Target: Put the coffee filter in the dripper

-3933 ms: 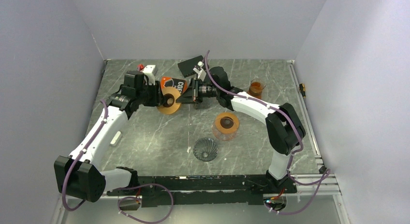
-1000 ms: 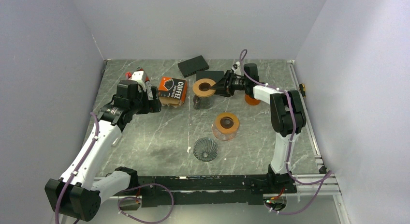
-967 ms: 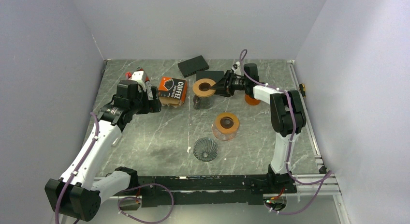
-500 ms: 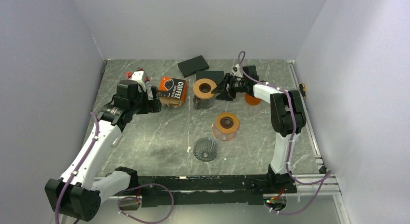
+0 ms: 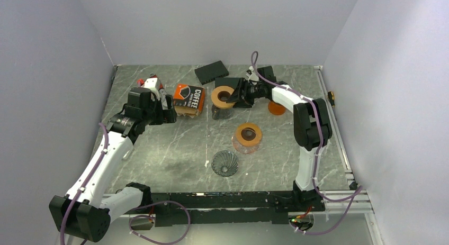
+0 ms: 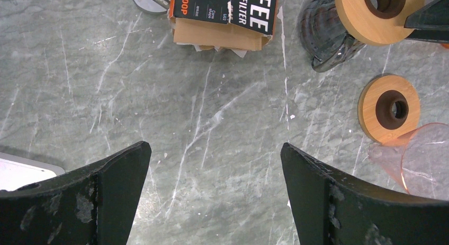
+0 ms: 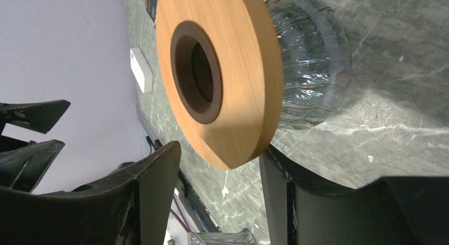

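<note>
Grey marbled surface (image 5: 174, 144): right claw (image 7: 218, 152), jaws parted, straddles the wooden collar (image 7: 238, 70) of the dripper (image 7: 312, 70); pulling away crooked could snag and topple it. Left claw (image 6: 214, 155) gapes wide, empty; just ahead lies the filter box (image 6: 227, 12), coffee filters (image 6: 212, 36) inside.

Two drippers with wooden collars (image 5: 216, 97) (image 5: 241, 135), one bare glass dripper (image 5: 225, 163). One filter box (image 5: 189, 98), one black box (image 5: 211, 72).
</note>
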